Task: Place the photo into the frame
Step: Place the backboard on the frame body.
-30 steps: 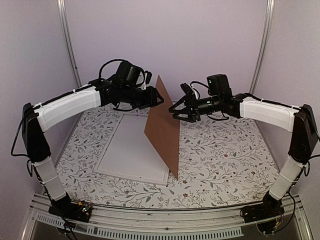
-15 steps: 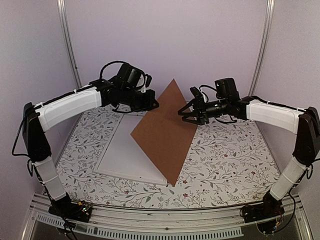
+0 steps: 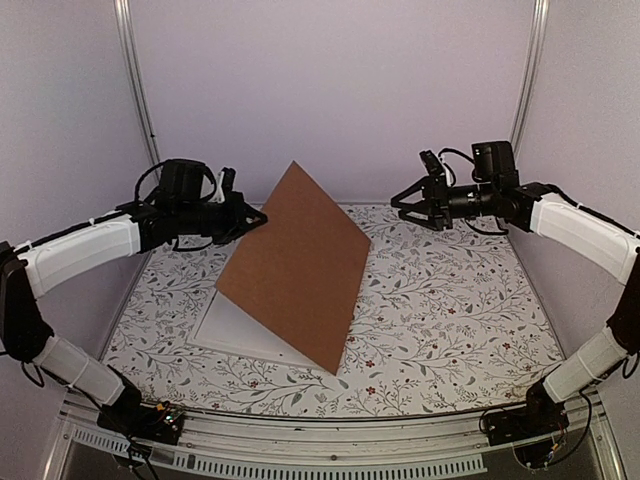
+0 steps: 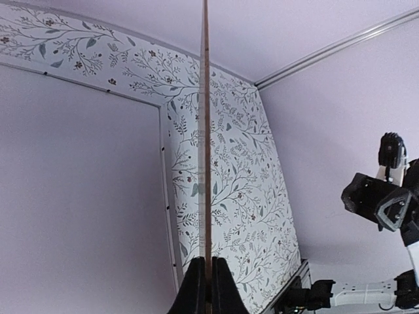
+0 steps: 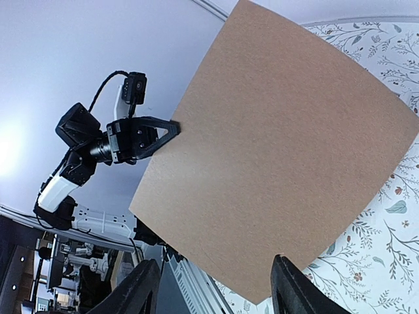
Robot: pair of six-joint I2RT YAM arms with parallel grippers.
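So far: the frame (image 3: 208, 326) lies flat on the worktop (image 3: 440, 300), and a plain white sheet fills its opening. I take that sheet for the photo (image 4: 78, 209) lying face down, though no printed side shows to confirm it.
Left to do: if that reading holds, the photo is already in, and what remains is to lay the backing panel (image 3: 295, 265) down over it and close the frame up. None of that is done yet.
Left tool (image 3: 262, 214): clenched on the upper left edge of the brown backing panel. In my wrist view the board runs edge-on straight out from between my fingers.
Right tool (image 3: 398, 205): released, jaws apart with nothing between them, hanging in the air to the right of the panel and well apart from it.
Backing panel: tilted, high corner toward the back wall, low corner down near the frame's front right corner. I cannot tell whether that corner touches the worktop. From above it hides most of the frame.
Photo and frame against my tools: both lie on the worktop beneath the raised panel. They sit below my left tool and toward the middle, well apart from my right tool, and neither tool touches them.
Next move, as I judge it: lower the panel squarely onto the frame's opening.
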